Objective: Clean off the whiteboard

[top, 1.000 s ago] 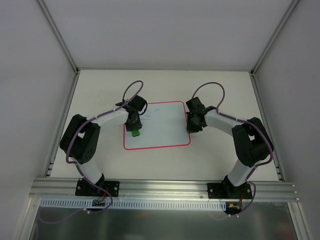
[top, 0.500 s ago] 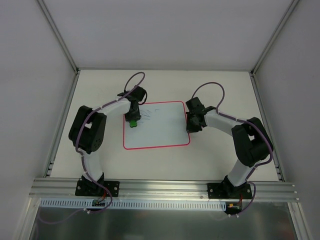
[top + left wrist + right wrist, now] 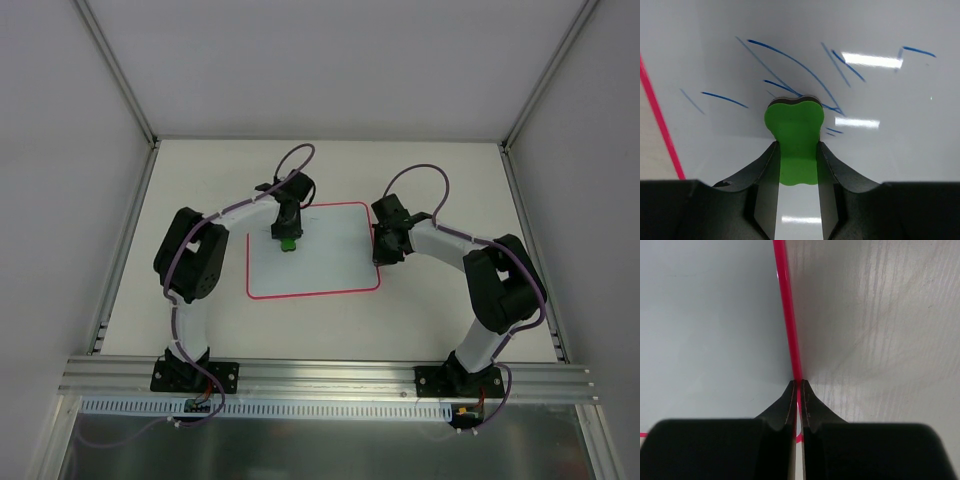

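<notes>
Whiteboard [image 3: 320, 262]: it lies flat on the table [image 3: 430, 310], about mid-table, between my 2 arms and beyond their bases. Its long sides run left to right.

Red rim [image 3: 786, 315]: it borders the whole board. In the right wrist view it is a straight line dividing the pale board on the left from the wood-grain table top on the right.

Left gripper [image 3: 797, 146]: my 2 fingers pinch the green block [image 3: 794, 131] from either side, over the left part of the board, about midway between its far and near edges. The left wrist view shows the block's lobed end protruding past my fingertips and pressed on the board surface.

Blue pen strokes [image 3: 790, 62]: several thin curved and slanted lines mark the board just beyond the block and to both sides of it. 1 or 2 of them run right up to the block's end.

Right gripper [image 3: 799, 384]: my jaws are pressed together with only a hairline gap. The tips sit on the rim at the board's right edge. I cannot tell whether they actually grip the rim.

Glare: bright light patches reflect off the board to the right of the block.
</notes>
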`<state>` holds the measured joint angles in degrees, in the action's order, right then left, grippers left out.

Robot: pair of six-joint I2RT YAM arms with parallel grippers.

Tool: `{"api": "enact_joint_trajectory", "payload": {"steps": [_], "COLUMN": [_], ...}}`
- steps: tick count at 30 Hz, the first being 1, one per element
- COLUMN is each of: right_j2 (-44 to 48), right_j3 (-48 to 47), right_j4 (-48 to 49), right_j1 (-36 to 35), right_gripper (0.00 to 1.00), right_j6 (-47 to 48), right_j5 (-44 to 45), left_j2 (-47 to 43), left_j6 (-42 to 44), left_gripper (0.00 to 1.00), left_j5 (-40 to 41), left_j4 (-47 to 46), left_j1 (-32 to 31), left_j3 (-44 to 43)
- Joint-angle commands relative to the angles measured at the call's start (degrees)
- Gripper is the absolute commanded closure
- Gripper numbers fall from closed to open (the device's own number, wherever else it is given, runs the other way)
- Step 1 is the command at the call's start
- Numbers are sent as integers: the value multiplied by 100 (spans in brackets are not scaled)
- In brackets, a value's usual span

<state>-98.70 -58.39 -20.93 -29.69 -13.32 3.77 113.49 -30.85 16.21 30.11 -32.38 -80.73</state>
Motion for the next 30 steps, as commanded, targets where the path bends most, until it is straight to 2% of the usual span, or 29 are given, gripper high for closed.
{"api": "enact_joint_trajectory", "payload": {"steps": [1,3,6,12,18,22,27,30], "right_j2": [-387,-396,-414,-414,-449,-431,-431,-449], "right_j3": [258,258,241,232,205,205,197,188], "right_j4": [-280,-280,-280,-280,-272,-280,-280,-289], "right_j1": [-45,-45,-45,-45,-45,-45,-45,-45], "right_gripper": [100,100,100,100,100,100,100,100], "right_j6": [-13,-4,-30,-21,-13,-13,5,-4], "right_j5": [185,194,194,185,185,194,203,177], "left_j2": [24,-55,32,436,1076,1587,1983,1940], "left_j6": [35,211,457,589,756,958,1230,1082], "left_gripper": [100,100,100,100,100,100,100,100], "left_j5": [-258,-101,14,-407,-732,-1013,-1199,-1068], "left_j4": [364,425,610,716,716,795,909,1014], "left_j1": [679,1074,1347,1349,699,198,-443,-418], "left_j3": [347,312,49,-338,-1057,-1970,-2324,-2193]}}
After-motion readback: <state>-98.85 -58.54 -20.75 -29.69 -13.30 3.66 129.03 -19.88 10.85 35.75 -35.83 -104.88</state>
